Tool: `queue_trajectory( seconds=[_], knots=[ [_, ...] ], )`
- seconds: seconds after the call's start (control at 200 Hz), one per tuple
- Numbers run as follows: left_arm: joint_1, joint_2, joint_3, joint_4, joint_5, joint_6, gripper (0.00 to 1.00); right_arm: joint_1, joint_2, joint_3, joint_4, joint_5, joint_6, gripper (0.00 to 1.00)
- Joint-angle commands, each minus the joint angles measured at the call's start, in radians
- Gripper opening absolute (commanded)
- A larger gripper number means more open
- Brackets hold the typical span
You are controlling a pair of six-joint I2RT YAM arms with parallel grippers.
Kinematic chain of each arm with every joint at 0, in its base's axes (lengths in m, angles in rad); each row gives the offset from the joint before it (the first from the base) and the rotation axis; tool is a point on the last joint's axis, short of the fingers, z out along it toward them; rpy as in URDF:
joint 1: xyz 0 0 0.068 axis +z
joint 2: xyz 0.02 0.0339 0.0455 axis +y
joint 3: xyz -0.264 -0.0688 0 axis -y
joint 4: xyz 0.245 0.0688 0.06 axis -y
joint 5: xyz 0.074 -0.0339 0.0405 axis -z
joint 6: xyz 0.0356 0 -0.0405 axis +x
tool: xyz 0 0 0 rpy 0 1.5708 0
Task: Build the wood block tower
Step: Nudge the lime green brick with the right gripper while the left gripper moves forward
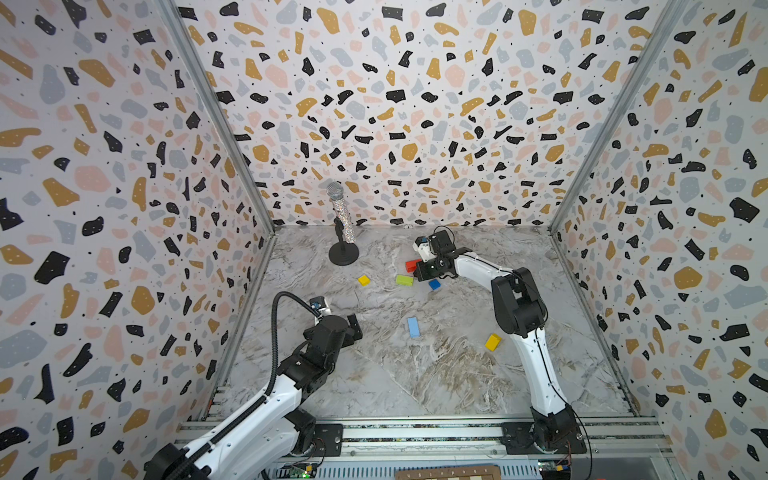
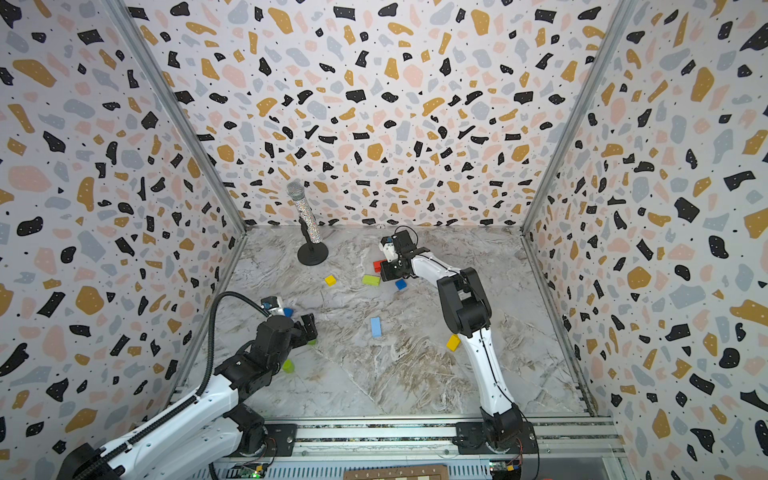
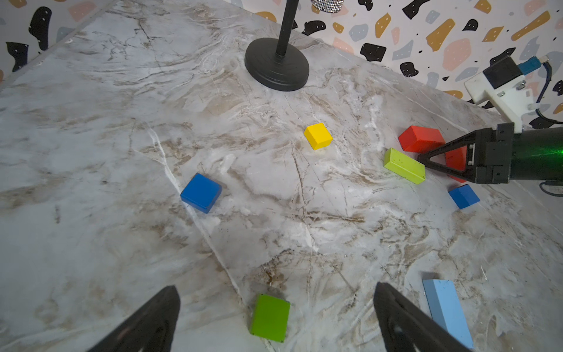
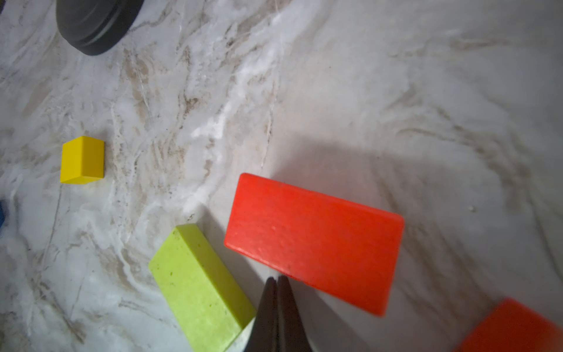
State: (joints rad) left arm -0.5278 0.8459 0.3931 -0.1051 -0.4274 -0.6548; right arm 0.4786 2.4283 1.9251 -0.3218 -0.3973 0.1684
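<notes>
Barely started tbh: no tower anywhere, nothing sits on anything. In both top views it's all singles lying flat on the table (image 1: 436, 374). A red brick (image 1: 412, 264), lime brick (image 1: 404, 279) and blue cube (image 1: 434, 284) are bunched near the back, with a yellow cube (image 1: 364, 280) off toward the mic (image 1: 341, 212). A light-blue brick (image 1: 413, 326) lies alone mid-table and a yellow block (image 1: 493, 342) is beside the right arm. The right gripper (image 1: 417, 275) is down in that back bunch, and the left gripper (image 1: 351, 332) hangs low on its own side. A green cylinder (image 2: 288, 365) peeks out by its arm. Left wrist view: its fingers (image 3: 152, 320) are spread wide with nothing held, a green block (image 3: 269, 317) lies on the table below the gap, and a blue block (image 3: 201, 192) is further out. Right wrist view: jaws pinched together and empty, tips down between the lime and red bricks. Can't tell if they touch either one. A second red block (image 4: 511, 326) sits just beside. So I'd say the whole build is ahead: pick a base, then stack every piece.
</notes>
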Motion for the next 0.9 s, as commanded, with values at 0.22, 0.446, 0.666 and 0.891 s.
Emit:
queue_trajectory(
  seconds=[0.22,0.446,0.666,0.891],
  knots=[
    [-0.003,0.02,0.042,0.04,-0.01,0.007,1.0,0.016,0.014,0.018,-0.043,-0.044,-0.009,0.0],
    [-0.003,0.021,0.039,0.036,-0.002,0.006,1.0,0.031,-0.035,-0.052,-0.028,-0.042,-0.017,0.0],
    [-0.003,0.003,0.023,0.035,0.0,0.003,1.0,0.05,-0.092,-0.143,0.004,-0.037,-0.015,0.0],
    [-0.003,-0.005,0.003,0.034,-0.002,-0.003,1.0,0.069,-0.118,-0.187,0.022,-0.036,-0.013,0.0]
  ],
)
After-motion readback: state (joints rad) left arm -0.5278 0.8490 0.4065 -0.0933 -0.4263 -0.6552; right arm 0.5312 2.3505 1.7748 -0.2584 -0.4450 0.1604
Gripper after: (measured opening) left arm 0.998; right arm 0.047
